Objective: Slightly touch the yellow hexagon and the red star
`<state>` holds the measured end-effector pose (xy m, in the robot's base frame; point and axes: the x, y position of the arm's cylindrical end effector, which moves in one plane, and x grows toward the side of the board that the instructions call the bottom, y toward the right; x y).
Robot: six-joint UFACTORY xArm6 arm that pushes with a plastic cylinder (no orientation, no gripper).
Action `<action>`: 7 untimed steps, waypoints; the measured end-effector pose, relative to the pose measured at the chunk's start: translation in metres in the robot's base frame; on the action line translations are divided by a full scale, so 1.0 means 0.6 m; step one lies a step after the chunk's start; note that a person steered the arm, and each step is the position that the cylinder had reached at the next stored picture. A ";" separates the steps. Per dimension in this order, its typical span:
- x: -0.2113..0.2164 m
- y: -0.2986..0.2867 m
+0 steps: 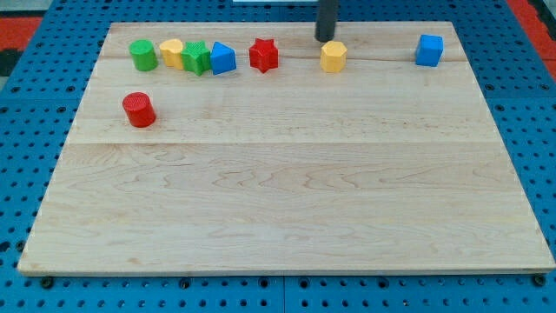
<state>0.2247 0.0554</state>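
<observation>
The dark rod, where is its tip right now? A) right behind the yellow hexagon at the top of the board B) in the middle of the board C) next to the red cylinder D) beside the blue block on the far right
A: my tip sits just above the yellow hexagon in the view, near the board's top edge, with the red star off to the view's left.

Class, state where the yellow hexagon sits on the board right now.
The yellow hexagon sits near the view's top, right of centre, between the red star and the blue block, with my tip just above it.
</observation>
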 end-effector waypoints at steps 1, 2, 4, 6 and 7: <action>0.026 -0.005; 0.030 -0.050; 0.012 -0.079; 0.033 -0.104; 0.041 -0.088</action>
<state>0.2491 0.0027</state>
